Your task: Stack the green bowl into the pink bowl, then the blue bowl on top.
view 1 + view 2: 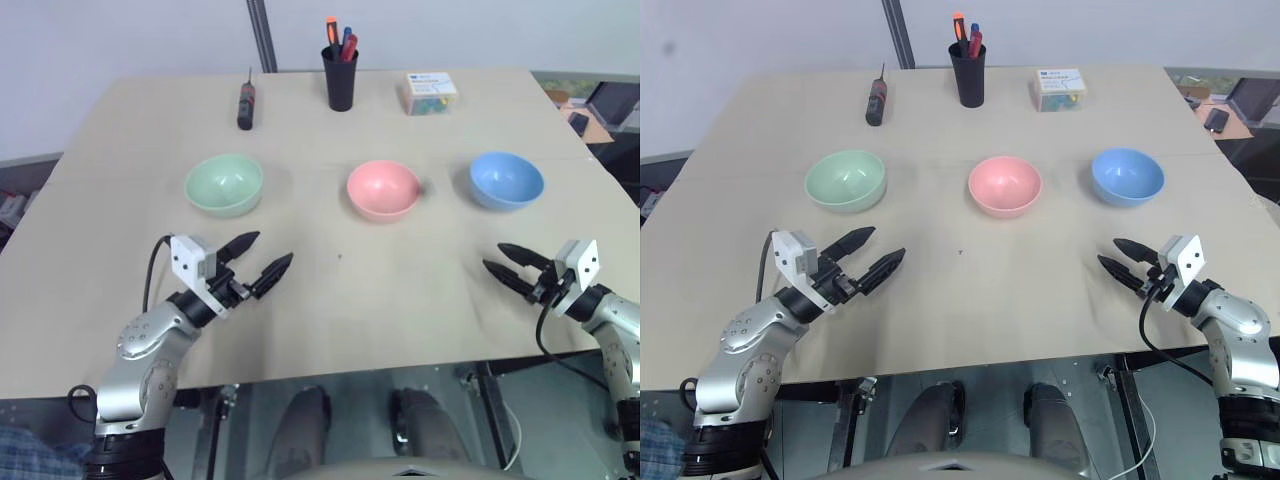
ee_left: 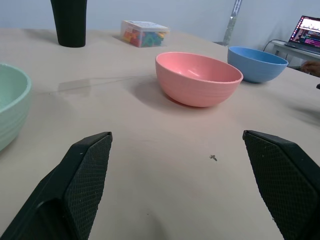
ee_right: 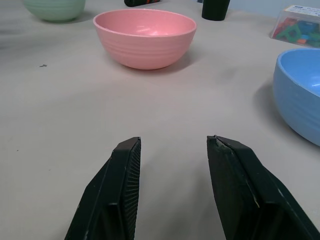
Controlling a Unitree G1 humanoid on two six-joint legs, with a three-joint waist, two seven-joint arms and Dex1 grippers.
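No readable writing; the label on the small clear plastic box of coloured bits [image 1: 430, 93] is too small to make out. Behind the bowls: black pen cup [image 1: 340, 78], dark screwdriver-like tool [image 1: 245, 105]. Row across the beige desk [image 1: 330, 300]: pale mint-green plastic bowl [image 1: 224, 184], salmon-pink plastic bowl [image 1: 383, 190], sky-blue plastic bowl [image 1: 507, 180], all apart, nothing stacked. Left gripper [image 1: 264, 259] jaws wide, empty. Right gripper [image 1: 503, 262] jaws partly apart, empty. Laptop [image 2: 306, 31] cut off at the edge.
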